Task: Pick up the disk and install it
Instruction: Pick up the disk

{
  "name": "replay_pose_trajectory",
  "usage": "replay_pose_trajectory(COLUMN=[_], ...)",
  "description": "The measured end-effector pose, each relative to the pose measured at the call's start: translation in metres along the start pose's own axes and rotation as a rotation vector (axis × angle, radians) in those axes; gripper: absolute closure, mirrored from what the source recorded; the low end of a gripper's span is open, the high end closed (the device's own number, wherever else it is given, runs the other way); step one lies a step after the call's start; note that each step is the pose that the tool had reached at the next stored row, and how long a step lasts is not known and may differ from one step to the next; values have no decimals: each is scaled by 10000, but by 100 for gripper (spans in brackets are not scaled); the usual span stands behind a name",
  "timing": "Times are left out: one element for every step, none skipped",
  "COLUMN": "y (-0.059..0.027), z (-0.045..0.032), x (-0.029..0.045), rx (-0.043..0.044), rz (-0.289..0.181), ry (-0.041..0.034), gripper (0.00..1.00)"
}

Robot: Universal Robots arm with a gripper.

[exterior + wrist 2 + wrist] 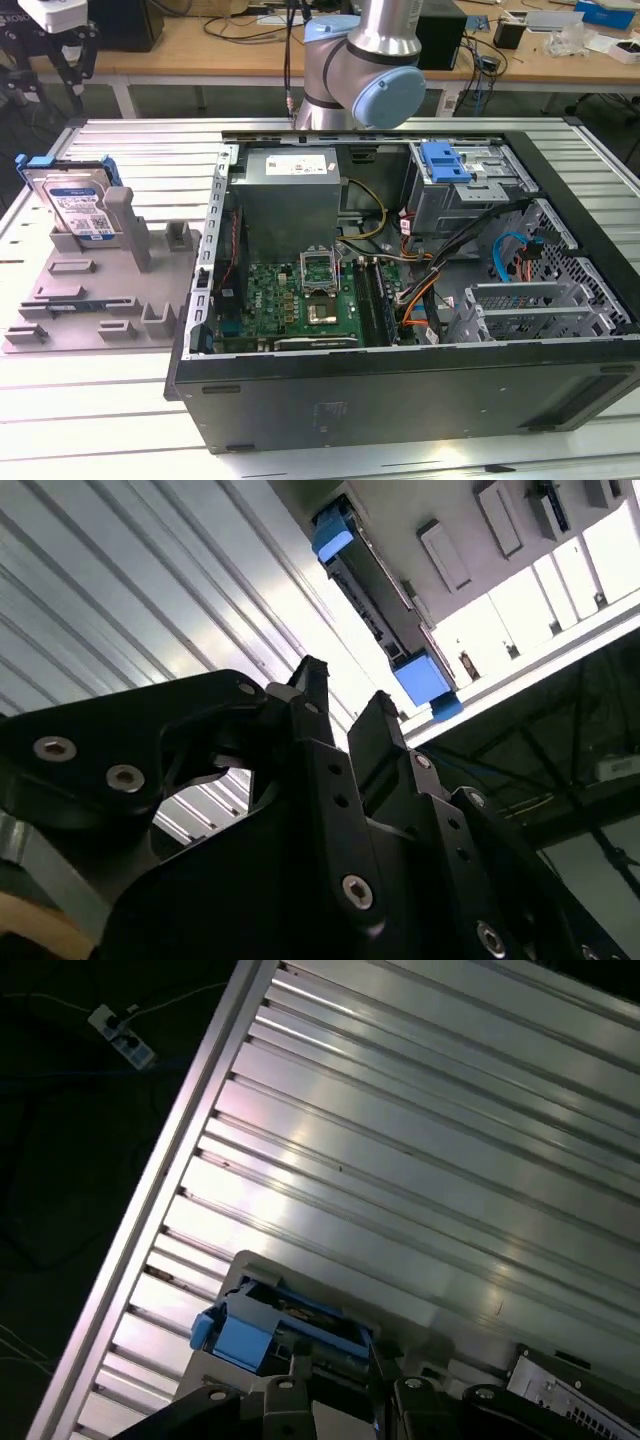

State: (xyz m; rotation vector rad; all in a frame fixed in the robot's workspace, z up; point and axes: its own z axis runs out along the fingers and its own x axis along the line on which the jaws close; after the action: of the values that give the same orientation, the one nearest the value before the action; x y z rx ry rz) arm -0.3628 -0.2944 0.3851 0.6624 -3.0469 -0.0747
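— Silver disk [72, 200] in its blue frame is leaning on the grey fixture [70, 300], at the exterior view's left, well apart from the case [400, 390]. I'm seeing the gripper [75, 62] hanging above and behind it.

— Fingers?

— In the second wrist view the gripper [345, 692] is showing them parted, pinching nothing, with the disk [370, 580] lying beyond, not touching. In the first wrist view the disk [290, 1325] is sitting near the tips, in the grey fixture.

— Worries?

— I'm judging that descending off-centre could be catching the frame and tipping the disk off. A tilt mismatch could be letting it slip.
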Motion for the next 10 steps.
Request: replay_pose_trajectory(y=[0,0,0,0,0,-1,-1,-1,-1,-1], z=[1,2,4,5,7,8,10,12,13,14], x=[0,0,0,0,0,0,0,0,0,0], rx=[-2,-7,-12,-15,-18,-19,-20,-21,-21,-22], rz=[-179,-516,-853,-1102,-1292,-1522,-1706,-1973,-2141,-2325], ry=[20,56,93,120,139,161,178,201,216,233], gripper=[64,56,56,56,56,56,56,56,56,56])
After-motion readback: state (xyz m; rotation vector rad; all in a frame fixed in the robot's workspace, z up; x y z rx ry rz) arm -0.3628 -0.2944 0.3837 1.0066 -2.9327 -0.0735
